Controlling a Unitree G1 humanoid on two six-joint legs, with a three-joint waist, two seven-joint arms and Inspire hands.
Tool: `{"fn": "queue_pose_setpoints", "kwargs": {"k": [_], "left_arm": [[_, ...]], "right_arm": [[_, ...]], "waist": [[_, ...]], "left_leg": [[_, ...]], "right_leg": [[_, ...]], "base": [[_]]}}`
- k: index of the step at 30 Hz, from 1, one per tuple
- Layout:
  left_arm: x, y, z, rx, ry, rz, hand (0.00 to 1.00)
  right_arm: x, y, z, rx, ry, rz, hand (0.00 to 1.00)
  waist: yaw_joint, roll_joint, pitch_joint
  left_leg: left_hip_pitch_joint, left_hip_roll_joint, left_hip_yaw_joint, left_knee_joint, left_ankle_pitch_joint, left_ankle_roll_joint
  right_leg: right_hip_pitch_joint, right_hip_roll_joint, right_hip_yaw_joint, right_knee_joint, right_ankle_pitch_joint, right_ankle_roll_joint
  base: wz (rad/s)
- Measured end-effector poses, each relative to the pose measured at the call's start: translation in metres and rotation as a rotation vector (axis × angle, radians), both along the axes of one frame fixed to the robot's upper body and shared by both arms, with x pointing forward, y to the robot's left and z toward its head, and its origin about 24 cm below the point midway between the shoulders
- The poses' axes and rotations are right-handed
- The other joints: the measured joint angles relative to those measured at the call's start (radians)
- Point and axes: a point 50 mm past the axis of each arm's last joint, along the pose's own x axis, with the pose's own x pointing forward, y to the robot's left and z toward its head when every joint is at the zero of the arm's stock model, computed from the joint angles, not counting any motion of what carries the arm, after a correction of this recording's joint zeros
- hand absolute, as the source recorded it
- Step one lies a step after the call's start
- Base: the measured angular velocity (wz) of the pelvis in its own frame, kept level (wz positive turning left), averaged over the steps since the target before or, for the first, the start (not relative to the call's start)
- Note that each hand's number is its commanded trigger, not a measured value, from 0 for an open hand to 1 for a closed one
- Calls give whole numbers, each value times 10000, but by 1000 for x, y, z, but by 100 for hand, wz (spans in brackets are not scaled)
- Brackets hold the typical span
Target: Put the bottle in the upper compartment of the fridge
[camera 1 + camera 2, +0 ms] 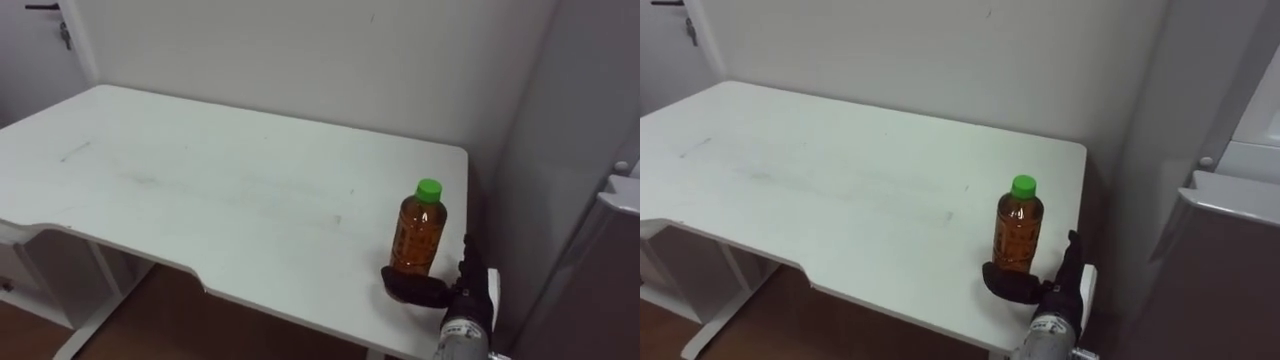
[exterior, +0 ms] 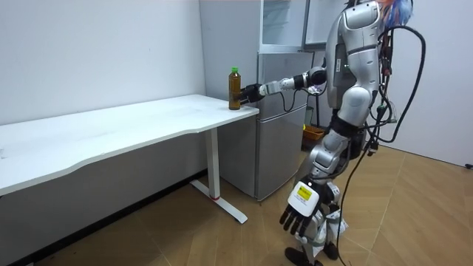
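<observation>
My right robot hand [image 1: 443, 290] is open beside the bottle [image 1: 418, 232]!
It stands upright at the counter [image 1: 200, 180] corner beside the fridge [image 2: 277, 148]; my fingers [image 1: 1002, 283] are still open near its base for a steady lift, left robot hand [image 2: 299, 216] hanging slack.

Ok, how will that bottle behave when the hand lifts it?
The bottle looks nearly full of brown liquid, so probably heavy for its size. Tall and narrow, with the right hand open low beside its base, it may tip. Its smooth wall could be slippery.
</observation>
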Motion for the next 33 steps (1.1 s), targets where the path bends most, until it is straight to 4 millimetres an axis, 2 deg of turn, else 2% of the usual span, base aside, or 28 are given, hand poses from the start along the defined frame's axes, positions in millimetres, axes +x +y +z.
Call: {"fn": "queue_pose_setpoints", "kwargs": {"k": [11,20,33], "left_arm": [[-5,0,-2,46,292,16,0],[-4,0,-2,49,259,5,0],[-4,0,-2,43,235,-2,0]], "right_arm": [[2,1,3,-432,-170,259,0],[15,9,26,-454,-870,675,0],[16,9,27,-458,-903,712,0]], "waist": [[1,-3,5],[1,-34,-2],[-2,-38,-2]], "left_leg": [[-244,-130,-132,165,24,96],[-491,-134,-153,338,15,118],[-491,-134,-157,344,15,119]], "right_leg": [[-218,-137,29,183,-22,36],[-435,-164,49,314,-22,35],[-426,-163,43,314,-22,35]], "base": [[2],[0],[0]]}}
